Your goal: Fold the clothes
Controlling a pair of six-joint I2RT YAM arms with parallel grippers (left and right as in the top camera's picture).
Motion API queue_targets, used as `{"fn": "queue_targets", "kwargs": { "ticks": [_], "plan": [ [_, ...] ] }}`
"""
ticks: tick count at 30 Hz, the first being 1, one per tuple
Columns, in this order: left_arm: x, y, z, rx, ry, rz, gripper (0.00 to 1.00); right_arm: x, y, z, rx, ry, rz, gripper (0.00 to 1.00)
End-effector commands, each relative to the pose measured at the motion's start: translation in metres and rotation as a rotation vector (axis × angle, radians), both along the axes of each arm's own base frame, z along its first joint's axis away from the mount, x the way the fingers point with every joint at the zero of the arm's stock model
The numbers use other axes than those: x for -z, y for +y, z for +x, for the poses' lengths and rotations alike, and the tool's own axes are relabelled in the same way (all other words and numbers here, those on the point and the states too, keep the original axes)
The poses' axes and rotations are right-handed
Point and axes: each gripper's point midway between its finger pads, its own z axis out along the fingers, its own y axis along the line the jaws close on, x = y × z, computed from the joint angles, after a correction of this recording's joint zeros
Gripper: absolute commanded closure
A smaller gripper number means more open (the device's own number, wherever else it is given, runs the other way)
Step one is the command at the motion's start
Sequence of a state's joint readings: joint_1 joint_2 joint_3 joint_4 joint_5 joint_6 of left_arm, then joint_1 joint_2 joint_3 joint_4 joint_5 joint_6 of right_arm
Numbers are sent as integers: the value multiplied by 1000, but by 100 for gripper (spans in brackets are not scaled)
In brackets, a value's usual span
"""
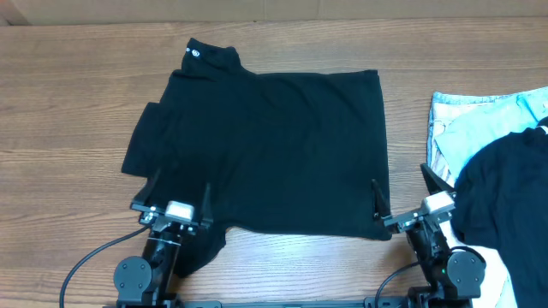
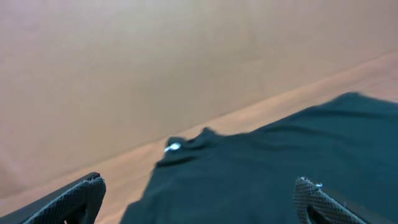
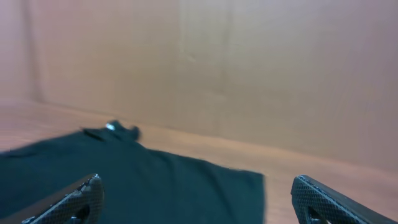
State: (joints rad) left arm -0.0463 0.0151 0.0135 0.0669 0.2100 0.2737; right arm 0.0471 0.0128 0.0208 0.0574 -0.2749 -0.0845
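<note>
Bearing unreadable white label (image 1: pixel 195 53), T-shirt (image 1: pixel 274 145) lies flat; left gripper (image 1: pixel 175 190), right gripper (image 1: pixel 402 184) agape, empty.

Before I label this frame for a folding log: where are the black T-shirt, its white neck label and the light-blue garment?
black T-shirt (image 1: pixel 282 145), overhead view, middle of its body.
white neck label (image 1: pixel 195 53), overhead view, the label itself at the collar.
light-blue garment (image 1: pixel 479 111), overhead view, its uncovered upper part.

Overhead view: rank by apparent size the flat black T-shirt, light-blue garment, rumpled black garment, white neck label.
1. Flat black knit T-shirt.
2-3. Rumpled black garment and light-blue garment: unranked, both cut off by the frame edge.
4. Small white neck label.
</note>
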Motion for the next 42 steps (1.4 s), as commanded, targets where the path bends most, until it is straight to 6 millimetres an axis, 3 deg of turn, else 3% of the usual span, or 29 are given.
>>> {"fn": "queue_targets", "kwargs": {
  "ticks": [1,5,7,10,17,20,25,31,32,34,36,38,39,42],
  "plan": [
    [-38,-14,-12,82,-100,29,0,-36,13,-14,-99,-48,85,0],
    [-85,-5,-23,32,-182,12,0,-73,12,-27,-111,-55,143,0],
    [-102,4,-24,-13,-151,-58,0,-78,12,-29,-106,-1,144,0],
    [-117,4,-22,-9,-27,-115,0,-72,12,-29,-95,167,149,0],
    [-128,3,-2,-30,367,-96,0,-43,13,-17,-40,665,257,0],
    [-116,-7,4,11,566,-95,0,-29,19,-9,-48,866,279,0],
    [-74,-14,7,36,869,-89,0,-5,36,11,-119,1104,305,0],
    [-38,-28,4,96,1084,-139,0,42,51,21,-174,1347,359,0],
    [-33,-31,4,109,1112,-147,0,50,51,23,-169,1377,362,11],
    [-23,-37,4,142,1175,-169,0,65,51,26,-157,1432,362,16],
    [-15,-46,0,191,1244,-203,0,80,44,27,-98,1482,352,20],
    [-6,-50,-4,210,1316,-225,0,105,20,24,113,1563,332,7],
    [-1,-54,-6,223,1359,-252,0,117,3,18,258,1608,319,0],
    [7,-62,-6,226,1457,-347,0,143,-31,-12,587,1749,300,2]
  ]
}}
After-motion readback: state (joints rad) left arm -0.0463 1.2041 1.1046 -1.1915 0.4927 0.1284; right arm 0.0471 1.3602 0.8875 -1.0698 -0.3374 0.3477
